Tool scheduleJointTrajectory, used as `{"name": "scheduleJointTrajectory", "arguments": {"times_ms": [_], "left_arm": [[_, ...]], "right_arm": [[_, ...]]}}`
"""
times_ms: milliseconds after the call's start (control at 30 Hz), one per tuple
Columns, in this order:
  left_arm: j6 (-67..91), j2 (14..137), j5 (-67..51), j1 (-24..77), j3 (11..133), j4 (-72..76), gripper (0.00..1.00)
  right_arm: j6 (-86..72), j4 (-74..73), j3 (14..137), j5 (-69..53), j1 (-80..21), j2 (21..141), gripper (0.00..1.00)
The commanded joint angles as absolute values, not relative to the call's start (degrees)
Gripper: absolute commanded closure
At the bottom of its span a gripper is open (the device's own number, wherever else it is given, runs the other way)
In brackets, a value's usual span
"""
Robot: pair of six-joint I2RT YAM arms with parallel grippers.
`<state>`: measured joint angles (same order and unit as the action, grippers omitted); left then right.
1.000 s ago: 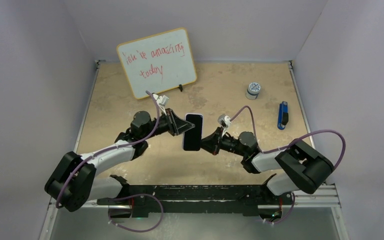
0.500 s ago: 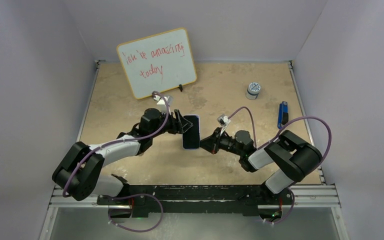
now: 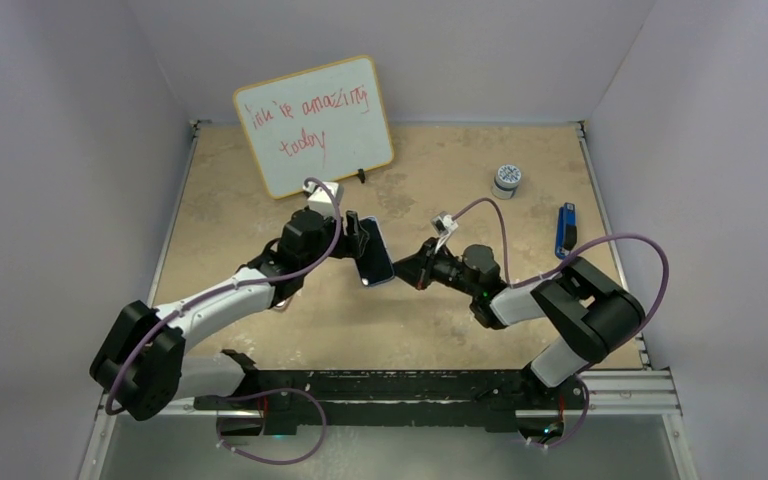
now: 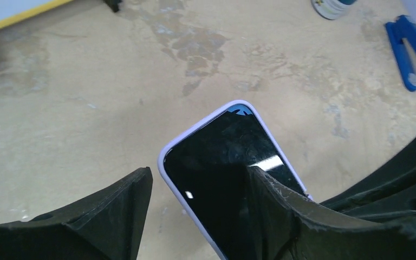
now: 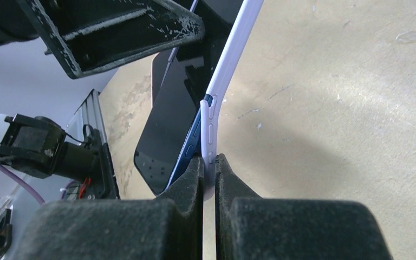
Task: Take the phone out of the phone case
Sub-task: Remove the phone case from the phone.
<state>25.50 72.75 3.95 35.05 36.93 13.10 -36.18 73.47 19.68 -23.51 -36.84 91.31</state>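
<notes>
A dark-screened phone (image 3: 374,254) in a lilac phone case (image 5: 226,65) hangs tilted above the table centre. My right gripper (image 5: 210,162) is shut on the case's side edge. Beside that grip, the phone's blue edge (image 5: 190,142) has come away from the case. My left gripper (image 4: 197,170) is open. Its fingers straddle the phone (image 4: 225,157): the right finger (image 4: 281,208) overlaps the screen, and the left finger (image 4: 114,211) stands clear of the case rim. In the top view the left gripper (image 3: 359,238) sits at the phone's left and the right gripper (image 3: 412,270) at its right.
A whiteboard (image 3: 315,125) with red writing stands at the back left. A small round tin (image 3: 506,180) and a blue tool (image 3: 565,230) lie at the right of the table (image 3: 440,330), both also in the left wrist view.
My left gripper has opened and let go of the phone. The phone has tilted from upright and moved slightly left and back. The right gripper stayed shut on the case.
</notes>
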Motion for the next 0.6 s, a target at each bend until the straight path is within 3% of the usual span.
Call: {"name": "scheduleJointTrajectory", "arguments": {"times_ms": [0, 200, 567], "left_arm": [[18.6, 70.3, 15.2, 35.4, 38.3, 8.3, 0.35], [17.6, 71.3, 20.6, 35.4, 39.6, 6.8, 0.31], [14.3, 67.6, 18.7, 37.6, 40.1, 3.0, 0.30]], "right_arm": [[-37.1, 73.8, 23.9, -24.0, -36.8, 88.4, 1.00], [-37.4, 75.2, 23.9, -25.5, -36.7, 88.8, 1.00], [-36.8, 65.6, 27.2, -23.3, -36.7, 90.5, 1.00]]}}
